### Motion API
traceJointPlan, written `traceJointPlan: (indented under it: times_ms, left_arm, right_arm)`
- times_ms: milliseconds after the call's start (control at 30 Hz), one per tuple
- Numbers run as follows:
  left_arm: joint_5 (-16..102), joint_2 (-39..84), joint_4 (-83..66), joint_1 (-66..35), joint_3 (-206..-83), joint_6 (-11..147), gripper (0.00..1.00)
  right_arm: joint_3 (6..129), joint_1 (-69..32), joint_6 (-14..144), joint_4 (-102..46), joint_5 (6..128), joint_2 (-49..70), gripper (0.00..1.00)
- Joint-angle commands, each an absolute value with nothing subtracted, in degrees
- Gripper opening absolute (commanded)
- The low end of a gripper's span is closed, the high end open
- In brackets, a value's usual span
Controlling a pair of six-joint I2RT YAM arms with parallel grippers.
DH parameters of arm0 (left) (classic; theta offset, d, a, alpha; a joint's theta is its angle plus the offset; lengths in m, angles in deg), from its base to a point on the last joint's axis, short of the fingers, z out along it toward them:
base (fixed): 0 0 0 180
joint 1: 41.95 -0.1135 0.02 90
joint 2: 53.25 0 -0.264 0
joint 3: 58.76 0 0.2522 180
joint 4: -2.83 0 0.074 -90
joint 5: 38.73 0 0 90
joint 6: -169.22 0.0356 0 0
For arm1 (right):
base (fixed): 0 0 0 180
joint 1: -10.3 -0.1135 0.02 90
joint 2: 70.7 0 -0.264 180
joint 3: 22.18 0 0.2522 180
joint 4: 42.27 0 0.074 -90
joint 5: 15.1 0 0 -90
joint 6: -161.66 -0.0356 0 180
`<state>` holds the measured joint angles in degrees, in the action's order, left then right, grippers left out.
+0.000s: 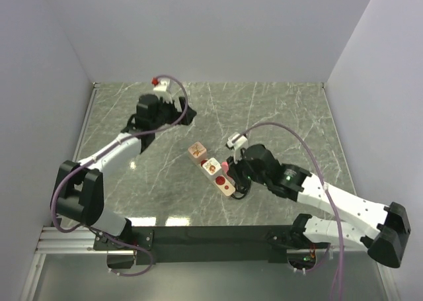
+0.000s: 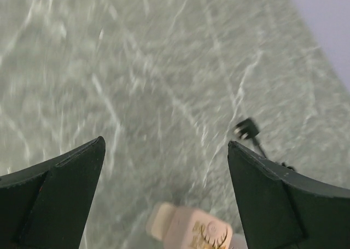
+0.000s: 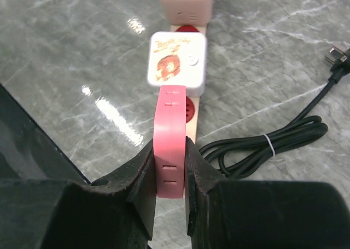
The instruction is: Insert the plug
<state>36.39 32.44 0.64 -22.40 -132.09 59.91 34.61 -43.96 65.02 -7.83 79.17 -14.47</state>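
We see the right gripper [image 3: 170, 169] pinching a pink plug [image 3: 169, 131], its tip still in the air, short of a red socket [image 3: 188, 108] on the power strip [image 3: 193, 133]. The left gripper [image 2: 165, 145] hangs spread wide.

You have the power strip [image 1: 223, 184] lying near the middle of the table [image 1: 284, 109], slanted from far left to near right. Two cubes sit on it: the far cube [image 1: 197, 151] at its far end, and the near cube [image 1: 211, 165] just beside that, toward you. Your right gripper [image 3: 168, 146] stands at the strip's right side with the plug [image 3: 169, 112] between its fingers. The plug's tip is still in the air beside the near cube, short of the socket. In the right wrist view the cord [image 3: 273, 145] lies coiled to the right of the strip, with its end connector [image 3: 338, 56] farther off. Your left gripper [image 2: 165, 145] is over bare table, far left of the strip and well apart from it.
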Motion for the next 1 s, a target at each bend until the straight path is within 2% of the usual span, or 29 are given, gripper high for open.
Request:
traceJointPlan:
  times_ms: [0,167,333,600,967]
  left_arm:
    - [49.4,24.8,11.4,-18.6,-125.8,56.1,0.99]
    - [50.6,21.7,17.9,-16.5,-115.3,55.1,1.0]
    - [48.6,21.2,20.4,-15.3,-110.7,55.0,0.99]
    - [44.9,27.1,23.6,-13.3,-111.2,57.8,1.0]
    - [43.4,33.5,26.3,-10.0,-112.5,59.4,0.99]
  right_arm:
    - [42.4,-40.3,64.4,-2.8,73.6,-10.6,0.0]
    - [48.2,-40.1,66.3,4.6,71.7,0.0,0.0]
    - [50.6,-40.1,66.3,7.5,70.7,6.0,0.0]
    - [50.6,-40.1,65.3,7.0,69.1,5.1,0.0]
    - [53.4,-37.0,68.8,6.3,68.7,13.1,0.0]
